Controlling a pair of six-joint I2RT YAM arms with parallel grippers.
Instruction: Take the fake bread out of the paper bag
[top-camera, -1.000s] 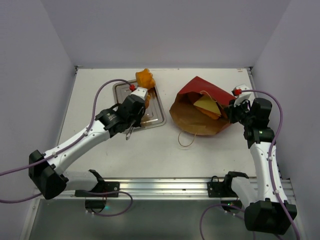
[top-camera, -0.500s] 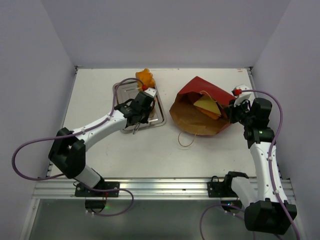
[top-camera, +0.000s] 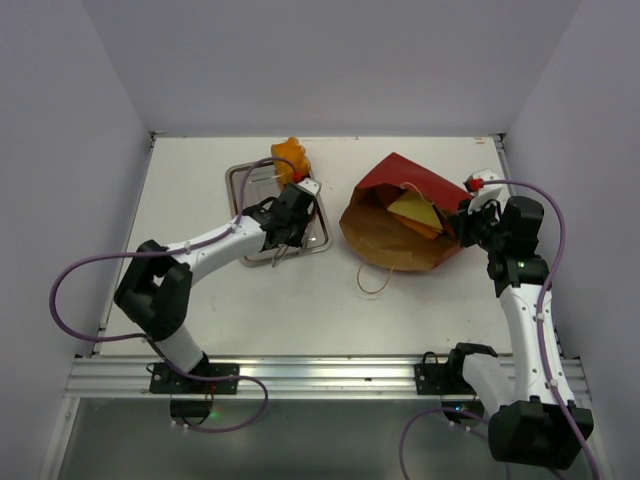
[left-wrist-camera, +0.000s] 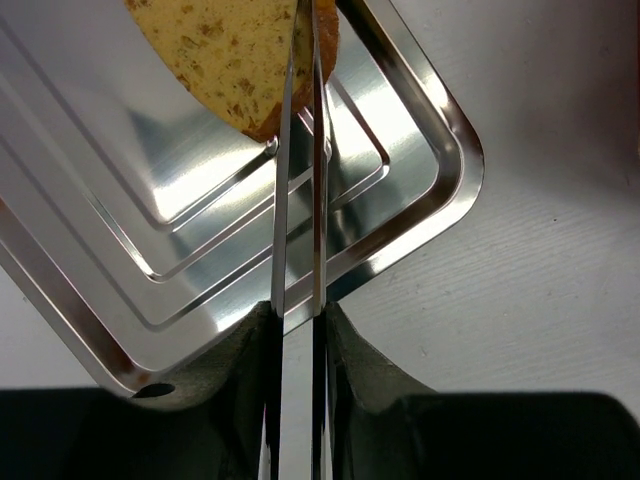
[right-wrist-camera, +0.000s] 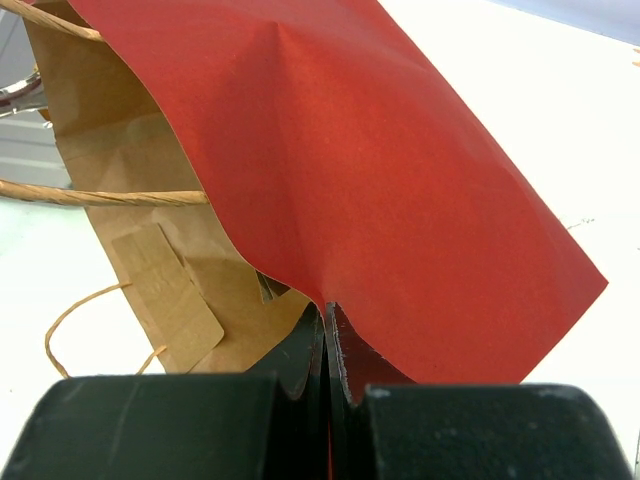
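Observation:
The paper bag (top-camera: 398, 172), red outside and brown inside, lies on its side with its mouth facing left. A pale yellow wedge of fake bread (top-camera: 415, 210) shows inside it. My right gripper (top-camera: 462, 222) is shut on the bag's red edge (right-wrist-camera: 380, 170), pinching it at the fingertips (right-wrist-camera: 328, 310). A chunky orange bun (top-camera: 290, 153) sits at the tray's far edge. My left gripper (top-camera: 296, 200) hovers over the silver tray (top-camera: 245, 180). Its jaws are close together and I see nothing held between them (left-wrist-camera: 303, 30). A round speckled slice (left-wrist-camera: 230, 60) lies flat on the tray under its tips.
The tray's rounded corner (left-wrist-camera: 440, 130) lies to the right of my left fingers, with white table beyond it. One of the bag's thin loop handles lies on the table in front of its mouth (top-camera: 375, 278), the other hangs across the mouth, and both show in the right wrist view (right-wrist-camera: 100, 195). Grey walls enclose the table.
My left arm has swung in from the left and its gripper has moved right and farther over the tray. The right arm and the bag have not moved.

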